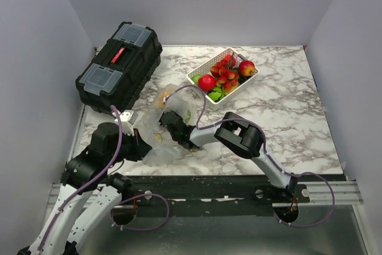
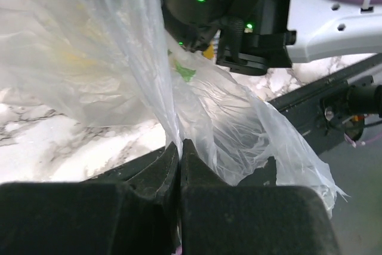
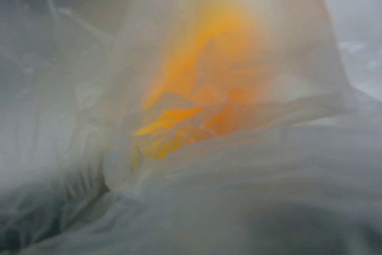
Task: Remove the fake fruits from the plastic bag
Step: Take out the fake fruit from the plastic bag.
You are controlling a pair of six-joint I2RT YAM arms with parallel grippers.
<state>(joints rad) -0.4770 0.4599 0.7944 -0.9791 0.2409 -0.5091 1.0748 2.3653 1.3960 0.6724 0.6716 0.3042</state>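
When viewing from above, locate plastic bag (image 1: 160, 154) at near edge of table (image 1: 286, 117), left of centre, with right hand (image 1: 173, 125) buried inside; cannot tell its opening. Note fake fruits (image 1: 222, 74) in white basket (image 1: 206, 64) toward far edge. At left wrist, confirm left hand (image 2: 180, 146) pinching bag film. At right wrist, see blurred orange piece (image 3: 191, 106) behind film.

Folds of plastic bag (image 3: 59, 117) crowd the right jaws.

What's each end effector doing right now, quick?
Left end effector: closed, pinching the plastic bag.
Right end effector: pushed into the bag, cannot tell if open or closed.
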